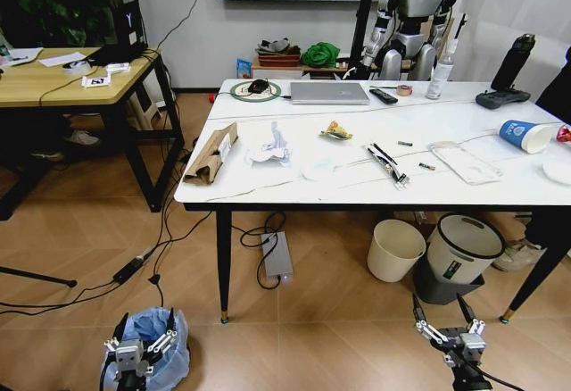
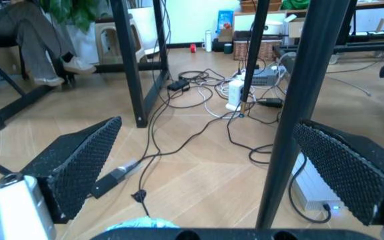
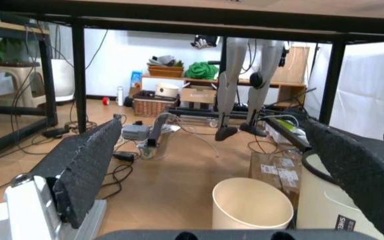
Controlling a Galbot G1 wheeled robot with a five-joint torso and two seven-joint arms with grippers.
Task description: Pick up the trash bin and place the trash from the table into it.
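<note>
1. My left gripper [image 1: 140, 336] hangs with fingers spread just above the trash bin [image 1: 147, 342] on the near-left floor.
2. My right gripper [image 1: 449, 324] is spread, empty, over bare floor near-right.
3. The trash [image 1: 211, 154] lies on the table [image 1: 268, 193], the cardboard piece at its left edge.

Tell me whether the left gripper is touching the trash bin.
Cannot tell. In the head view the left gripper, fingers open, overlaps the trash bin and its blue bag, but neither contact nor a gap shows plainly.
</note>
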